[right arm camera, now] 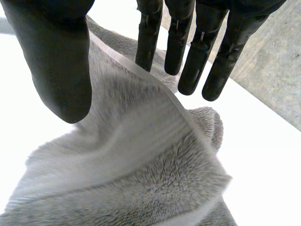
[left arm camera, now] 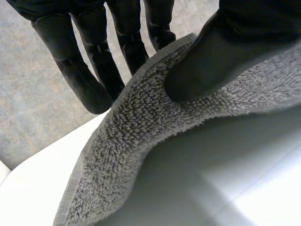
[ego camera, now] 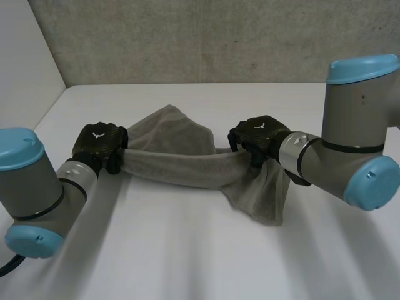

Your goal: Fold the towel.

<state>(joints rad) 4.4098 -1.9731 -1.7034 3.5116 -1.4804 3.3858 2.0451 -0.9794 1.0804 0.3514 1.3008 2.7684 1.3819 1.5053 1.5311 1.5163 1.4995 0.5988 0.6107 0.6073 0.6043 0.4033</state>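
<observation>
Towel (ego camera: 187, 164) hung with its long axis side to side over the tabletop (ego camera: 187, 256), one end pinched in my left robot hand (ego camera: 100, 142), the other pinched in my right robot hand (ego camera: 259, 134)

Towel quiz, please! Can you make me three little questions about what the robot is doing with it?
1. True or false: the towel lies spread out flat.
2. What colour is the towel? A red, B grey, C blue.
3. Fill the gap: the towel is held by ___ hands.

Key
1. False. It is bunched and stretched between the left hand and the right hand.
2. B.
3. Both. Each hand pinches the towel between thumb and fingers.
</observation>
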